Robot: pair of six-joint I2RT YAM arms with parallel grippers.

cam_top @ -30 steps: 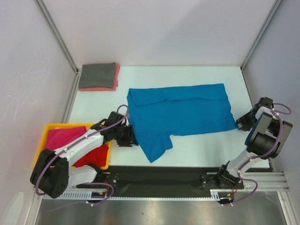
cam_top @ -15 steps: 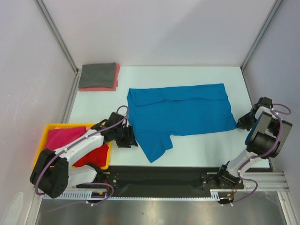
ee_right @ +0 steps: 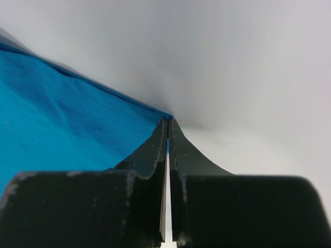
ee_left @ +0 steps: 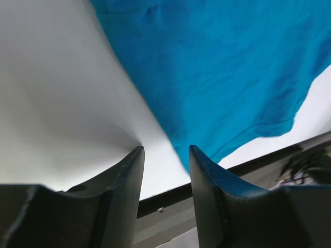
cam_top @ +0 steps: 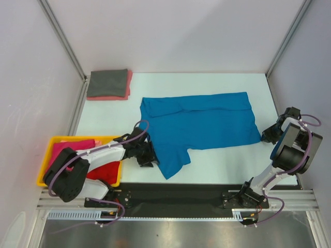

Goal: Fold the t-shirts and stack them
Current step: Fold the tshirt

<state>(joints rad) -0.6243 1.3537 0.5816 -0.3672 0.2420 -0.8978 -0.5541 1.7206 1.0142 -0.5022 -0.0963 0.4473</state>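
Observation:
A bright blue t-shirt (cam_top: 201, 124) lies spread flat in the middle of the table, one sleeve pointing toward the near edge. My left gripper (cam_top: 150, 156) is low beside that sleeve's left edge. It is open, and the cloth edge (ee_left: 217, 72) runs just in front of its fingertips (ee_left: 165, 155). My right gripper (cam_top: 265, 136) is at the shirt's near right corner, shut on the tip of the blue cloth (ee_right: 62, 119). A sliver of blue shows at the tips of the closed jaws (ee_right: 168, 121).
A folded dark grey t-shirt (cam_top: 107, 82) rests on a folded salmon pink one (cam_top: 108, 97) at the back left. A yellow bin (cam_top: 45, 165) at the near left holds a magenta t-shirt (cam_top: 64, 150) and a red one (cam_top: 106, 170). A black rail (cam_top: 181, 194) runs along the table's near edge.
My right gripper has closed on the shirt's corner. My left gripper has slid nearer and slightly right along the sleeve's edge, still open.

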